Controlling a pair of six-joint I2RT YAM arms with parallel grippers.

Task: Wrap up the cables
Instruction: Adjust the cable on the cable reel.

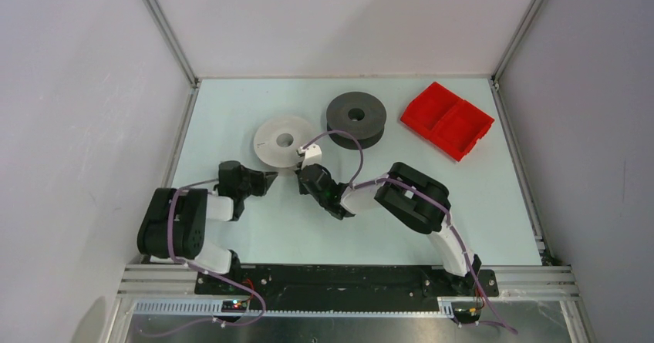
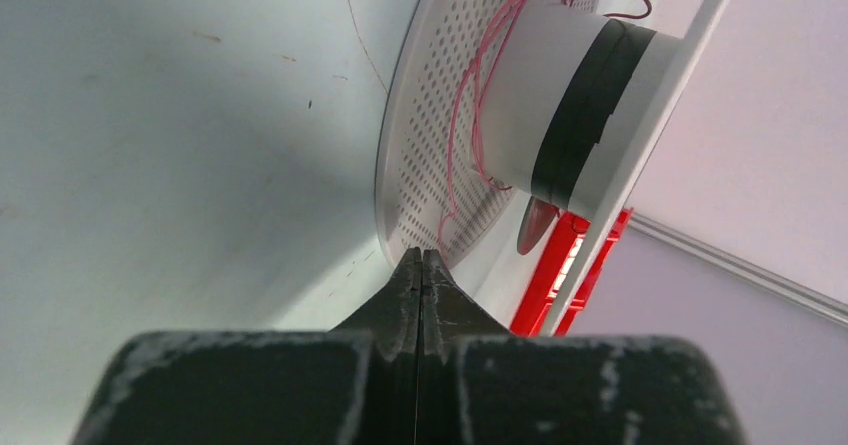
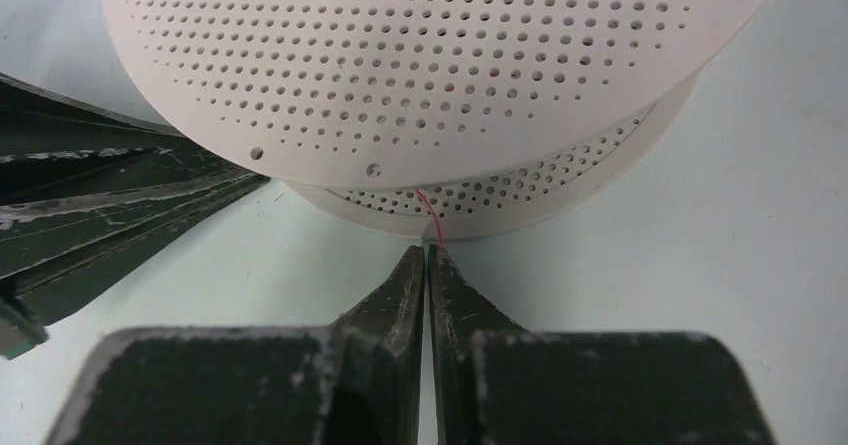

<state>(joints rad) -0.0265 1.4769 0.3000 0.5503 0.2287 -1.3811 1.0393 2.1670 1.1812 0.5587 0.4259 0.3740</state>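
Two tight pinches at the white spool [image 1: 284, 140]!
Right gripper [image 3: 430, 250] nips the pink filament [image 3: 431, 221] dropping from between the flanges. Left gripper [image 2: 421, 257] is squeezed fully together at the lower flange's rim; strand inside or not, can't tell. Spool lies flat on the table [image 1: 224, 112], beside the dark grey spool [image 1: 355, 117].

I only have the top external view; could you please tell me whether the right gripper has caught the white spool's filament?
Observer: Yes, the right wrist view shows the right gripper shut on a pink filament running up into the white spool.
Operator: Thank you. Is it wound tight?
Observer: No, the left wrist view shows it in loose loops around the hub.
Operator: And the left gripper?
Observer: The left gripper is shut, tips beside the spool; whether it pinches the strand, I cannot tell.
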